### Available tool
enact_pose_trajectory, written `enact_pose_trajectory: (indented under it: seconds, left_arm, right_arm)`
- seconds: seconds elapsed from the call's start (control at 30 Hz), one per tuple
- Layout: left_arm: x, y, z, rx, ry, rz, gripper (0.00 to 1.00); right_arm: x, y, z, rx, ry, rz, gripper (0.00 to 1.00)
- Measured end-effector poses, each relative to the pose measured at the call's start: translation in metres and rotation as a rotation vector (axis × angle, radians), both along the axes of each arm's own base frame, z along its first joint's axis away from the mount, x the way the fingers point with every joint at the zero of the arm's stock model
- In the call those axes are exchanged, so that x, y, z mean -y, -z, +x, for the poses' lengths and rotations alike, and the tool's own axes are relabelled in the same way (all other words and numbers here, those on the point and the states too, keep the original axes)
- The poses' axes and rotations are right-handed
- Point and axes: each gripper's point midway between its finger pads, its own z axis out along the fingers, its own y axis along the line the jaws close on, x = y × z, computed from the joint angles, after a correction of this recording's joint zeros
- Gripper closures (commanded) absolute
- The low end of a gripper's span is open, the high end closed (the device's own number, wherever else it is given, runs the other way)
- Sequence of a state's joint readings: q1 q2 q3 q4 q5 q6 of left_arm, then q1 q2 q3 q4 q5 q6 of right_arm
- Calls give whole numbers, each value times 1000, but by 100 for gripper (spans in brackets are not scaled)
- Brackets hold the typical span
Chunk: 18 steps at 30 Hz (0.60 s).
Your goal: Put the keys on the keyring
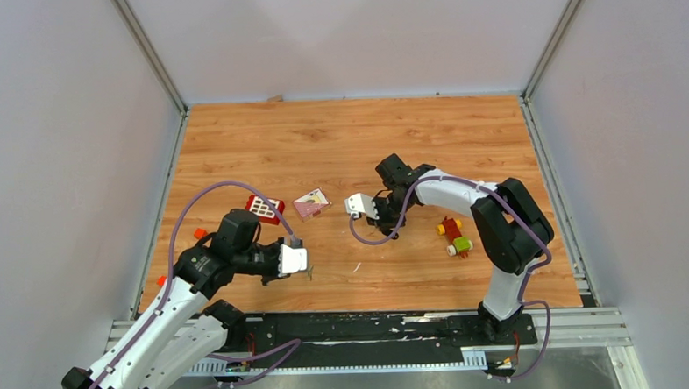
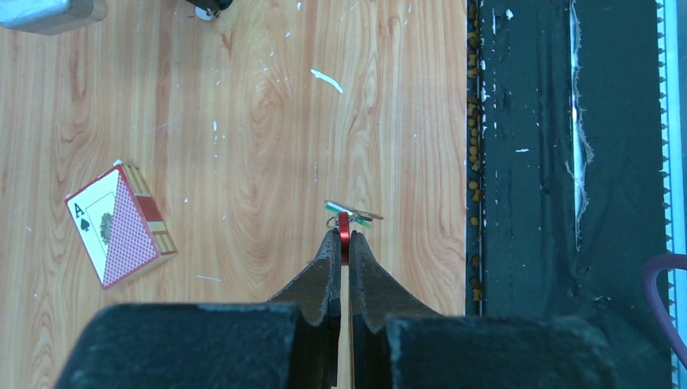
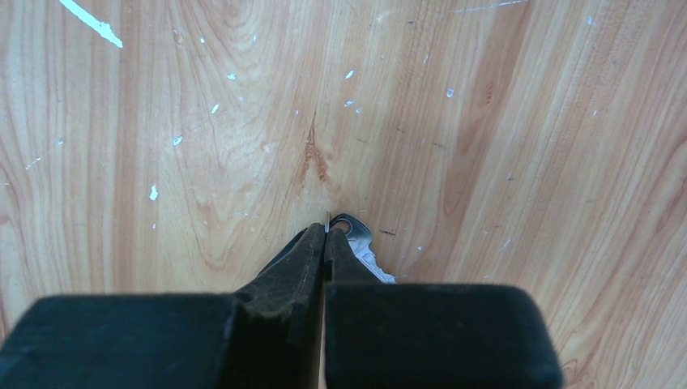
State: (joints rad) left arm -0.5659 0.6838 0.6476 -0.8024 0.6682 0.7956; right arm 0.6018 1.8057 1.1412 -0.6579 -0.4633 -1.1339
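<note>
My left gripper point(image 2: 343, 237) is shut on the red keyring point(image 2: 343, 223), held edge-on well above the wood near the table's front edge. A green-headed key point(image 2: 355, 215) with thin metal parts hangs at the ring's tip. In the top view the left gripper point(image 1: 298, 260) is at front left of centre. My right gripper point(image 3: 326, 232) is shut on the thin wire loop of a black-headed key point(image 3: 362, 248), whose blade lies along the right finger. In the top view the right gripper point(image 1: 360, 205) is at mid-table. The black key head shows at the fingertips.
A red box with white squares point(image 1: 264, 208) and a playing-card box point(image 1: 312, 204) lie between the arms; the card box also shows in the left wrist view point(image 2: 117, 223). A red-yellow-green toy block cluster point(image 1: 453, 234) lies at the right. The black front rail point(image 2: 526, 162) is just in front of the left gripper.
</note>
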Motion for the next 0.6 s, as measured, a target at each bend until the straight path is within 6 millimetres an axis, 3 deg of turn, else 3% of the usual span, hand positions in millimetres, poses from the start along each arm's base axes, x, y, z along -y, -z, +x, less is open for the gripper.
enact_pose_trajectory:
  seconds: [0.23,0.5,0.6]
  left_arm:
    - [2,2,3,-3,3,5,100]
    - [10,9,12,-33,16,11,100]
    - [18,3,17,-37,29,-6,100]
  right_arm:
    - [-4,-16,-3,3,28,42,100]
    - [-11,-80,-9,79,68,186,100]
    - [-13,-99,-13,94,79,229,100]
